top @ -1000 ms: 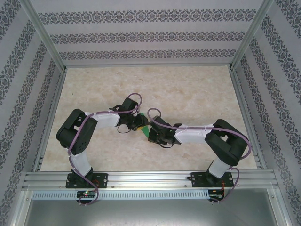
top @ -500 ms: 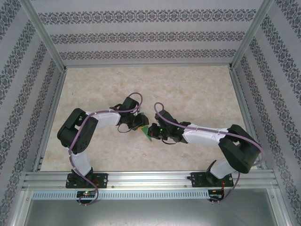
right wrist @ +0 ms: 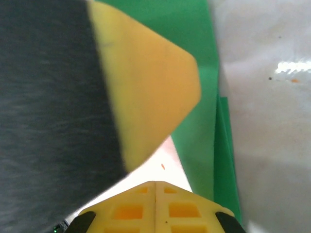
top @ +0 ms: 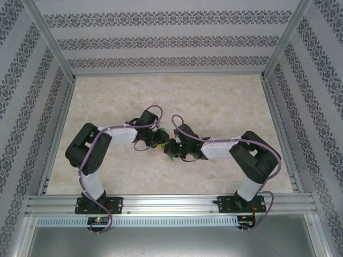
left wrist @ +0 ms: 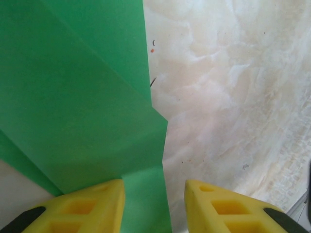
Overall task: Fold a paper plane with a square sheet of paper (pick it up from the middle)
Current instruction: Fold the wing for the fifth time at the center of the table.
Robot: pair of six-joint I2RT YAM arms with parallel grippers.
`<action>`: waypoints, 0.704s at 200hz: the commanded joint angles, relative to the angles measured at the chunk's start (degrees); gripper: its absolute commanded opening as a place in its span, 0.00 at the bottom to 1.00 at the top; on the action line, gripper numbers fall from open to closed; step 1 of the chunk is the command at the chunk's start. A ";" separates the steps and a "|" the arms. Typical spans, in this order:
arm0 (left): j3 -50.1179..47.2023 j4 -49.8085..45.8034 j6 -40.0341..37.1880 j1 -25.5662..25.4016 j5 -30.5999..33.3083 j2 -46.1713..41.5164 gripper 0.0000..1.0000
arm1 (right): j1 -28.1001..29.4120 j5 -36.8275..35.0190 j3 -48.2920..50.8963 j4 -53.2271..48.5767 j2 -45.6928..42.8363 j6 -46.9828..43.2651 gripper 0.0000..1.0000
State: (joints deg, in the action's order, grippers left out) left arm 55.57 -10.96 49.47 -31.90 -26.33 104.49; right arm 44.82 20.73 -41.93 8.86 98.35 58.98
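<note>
The green paper (left wrist: 73, 97) lies flat on the table (left wrist: 233, 97), near the middle of it, between the tips of the two arms. It is already folded: in the left wrist view several layers lie one over the other, with slanted creases, and the right edge makes a small step about halfway down. The straight right edge of the paper runs toward the gap of the left gripper (left wrist: 154, 206), so that one yellow finger (left wrist: 82, 206) is over the paper and the other is over the bare table. These fingers stand well apart and nothing is pinched between them. In the right wrist view the paper shows as a long green strip with a second, darker layer along its right side. The right gripper (right wrist: 155, 208) has its two yellow fingers pressed together, with only a thin line between them, and I see no paper in that line. Its tip is just beside the left edge of the strip, over a small bare triangle of table. Very close in front of it there is a large blurred yellow finger (right wrist: 146, 87) on a black body, which is over the paper; it belongs to the left gripper. From above, both arms reach inward and their grippers nearly meet, hiding most of the paper. The table is pale and marbled. Walls (top: 161, 43) with dark patterned stripes and a metal frame (top: 166, 203) stand around it.
</note>
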 commanded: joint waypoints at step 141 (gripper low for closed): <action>0.53 -2.75 -1.19 0.12 2.49 2.98 0.38 | -0.04 4.89 13.24 3.79 -1.92 4.09 0.02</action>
State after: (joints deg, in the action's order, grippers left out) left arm 55.79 -11.16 49.47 -31.90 -26.57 104.75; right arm 44.12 23.49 -31.55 18.28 96.14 62.13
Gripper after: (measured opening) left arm 0.383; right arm 0.044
